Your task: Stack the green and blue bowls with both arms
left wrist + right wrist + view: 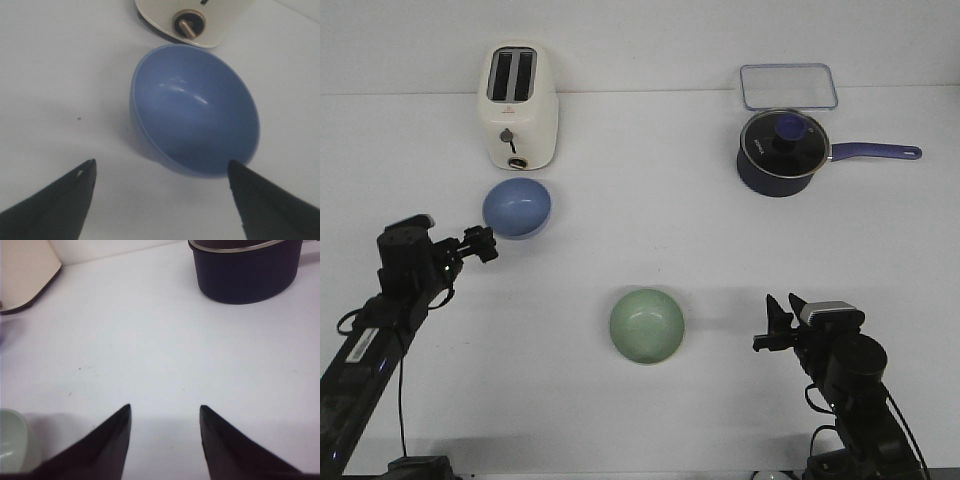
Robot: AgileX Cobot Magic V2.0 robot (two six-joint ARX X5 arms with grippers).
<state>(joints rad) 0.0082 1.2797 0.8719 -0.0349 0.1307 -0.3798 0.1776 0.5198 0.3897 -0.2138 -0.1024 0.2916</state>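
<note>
The blue bowl sits on the white table just in front of the toaster. It fills the middle of the left wrist view. My left gripper is open and empty, its tips just short of the bowl's near left side. The green bowl sits alone nearer the table's front centre. Only its right part shows in the right wrist view. My right gripper is open and empty, a short way to the right of the green bowl.
A cream toaster stands at the back left, right behind the blue bowl. A dark blue saucepan with glass lid and long handle stands at the back right, with a clear lidded container behind it.
</note>
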